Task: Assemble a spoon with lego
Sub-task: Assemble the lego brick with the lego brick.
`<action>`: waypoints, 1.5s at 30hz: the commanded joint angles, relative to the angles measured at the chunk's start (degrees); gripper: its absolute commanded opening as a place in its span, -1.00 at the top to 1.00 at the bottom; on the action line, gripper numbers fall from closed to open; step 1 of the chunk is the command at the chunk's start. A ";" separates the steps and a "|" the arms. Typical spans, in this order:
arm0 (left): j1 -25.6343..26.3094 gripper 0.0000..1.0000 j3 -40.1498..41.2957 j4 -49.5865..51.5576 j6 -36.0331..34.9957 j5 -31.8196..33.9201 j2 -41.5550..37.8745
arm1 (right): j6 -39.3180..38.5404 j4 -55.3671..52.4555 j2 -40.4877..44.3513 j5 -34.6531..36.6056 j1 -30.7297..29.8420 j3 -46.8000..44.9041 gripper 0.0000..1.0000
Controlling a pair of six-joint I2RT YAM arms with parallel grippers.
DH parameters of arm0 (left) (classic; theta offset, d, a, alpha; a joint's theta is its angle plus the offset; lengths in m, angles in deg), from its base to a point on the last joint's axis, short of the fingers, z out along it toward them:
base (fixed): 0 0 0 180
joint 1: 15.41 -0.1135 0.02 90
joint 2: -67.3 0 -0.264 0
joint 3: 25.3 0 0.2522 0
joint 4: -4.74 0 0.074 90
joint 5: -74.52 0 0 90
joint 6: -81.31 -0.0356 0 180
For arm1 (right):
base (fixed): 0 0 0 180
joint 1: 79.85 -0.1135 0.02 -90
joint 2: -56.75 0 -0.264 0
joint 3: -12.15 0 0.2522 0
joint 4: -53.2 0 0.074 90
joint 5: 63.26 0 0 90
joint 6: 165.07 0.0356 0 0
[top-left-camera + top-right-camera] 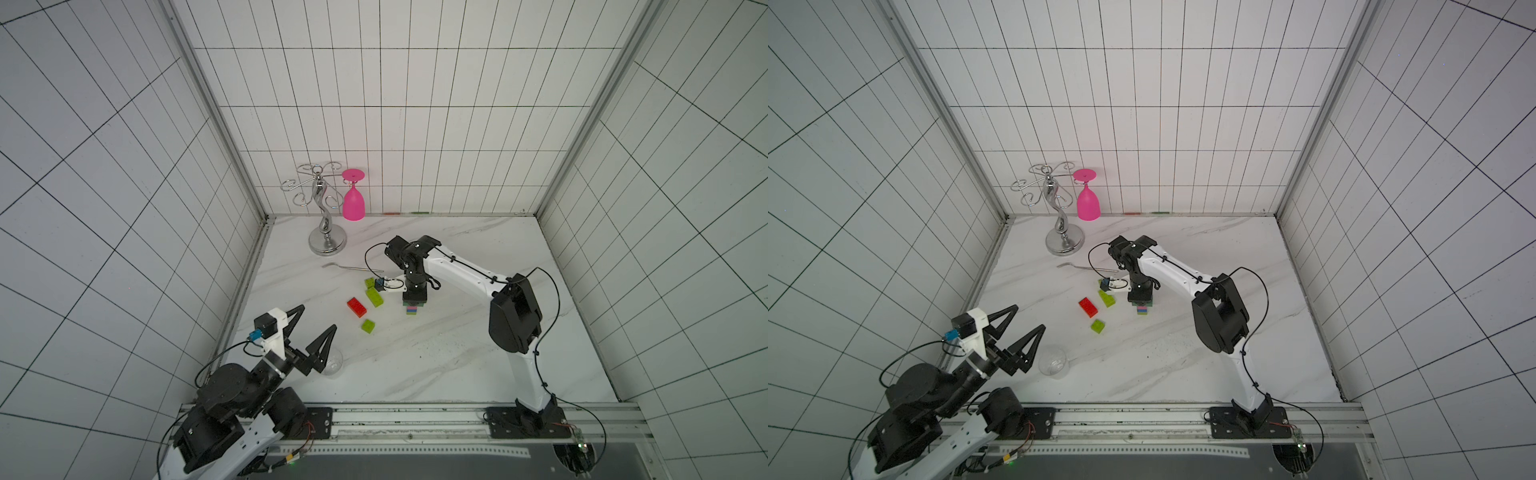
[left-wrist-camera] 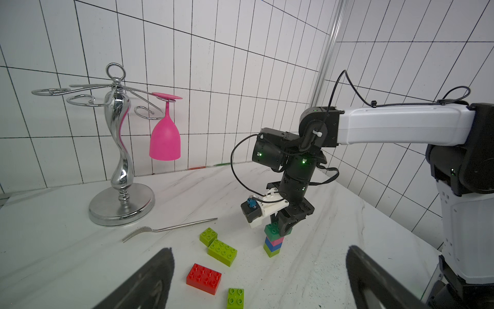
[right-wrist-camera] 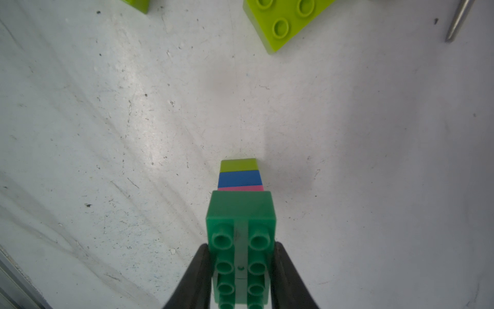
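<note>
**A:** Standing upright mid-table is the spoon stem [image 2: 272,246], three smooth plastic bricks stacked lime, blue and pink from the bottom up.

**B:** And the right gripper [image 3: 241,246]?

**A:** Its black fingers are pinched narrowly on the long sides of a dark-green studded brick [image 3: 240,211], which sits atop the pink layer.

**B:** The loose lego?

**A:** All four are just left of the stem, lying flat with their studs up. There is a red eight-stud brick [image 1: 357,307] and a long lime brick [image 1: 374,297]. A small square lime brick [image 1: 369,283] lies just beside the long one's far end, and another small lime brick [image 1: 368,326] lies nearer.

**B:** The left gripper [image 1: 316,318]?

**A:** It is spread wide and empty at the near left, beside a clear drinking glass [image 1: 332,365].

**B:** Farther out?

**A:** A thin silver metal fork [image 1: 349,268] lies flat beyond the bricks. A curly chrome rack [image 1: 327,245] stands far left, with a pink plastic goblet [image 1: 353,203] hanging upside down from it.

**B:** The surface?

**A:** It is a white marble-patterned tabletop [image 1: 436,353], scuffed and speckled. White tiled walls [image 1: 415,104] with dark grout enclose three sides.
</note>
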 commanded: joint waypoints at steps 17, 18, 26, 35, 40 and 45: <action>0.23 -0.98 0.17 0.73 -0.53 -0.43 -0.77 | -2.16 -2.07 -3.76 -2.38 -0.13 -0.09 0.48; 0.23 -0.98 0.09 0.75 -0.54 -0.44 -0.81 | -2.37 -2.15 -3.67 -2.17 -0.05 0.18 0.47; 0.23 -0.97 0.16 0.72 -0.51 -0.44 -0.78 | -4.97 -2.02 -0.58 0.21 0.07 0.77 0.45; 0.23 -0.98 0.14 0.72 -0.52 -0.02 -0.78 | -6.43 -4.14 0.89 -1.78 -0.13 3.45 0.48; 0.22 -0.97 0.26 0.77 -0.53 -0.09 -0.76 | -5.98 -4.86 0.15 -2.14 -0.15 5.05 0.49; 0.23 -0.97 0.26 0.64 -0.53 -0.09 -0.79 | -5.73 -4.64 -0.64 -1.98 -0.12 5.65 0.51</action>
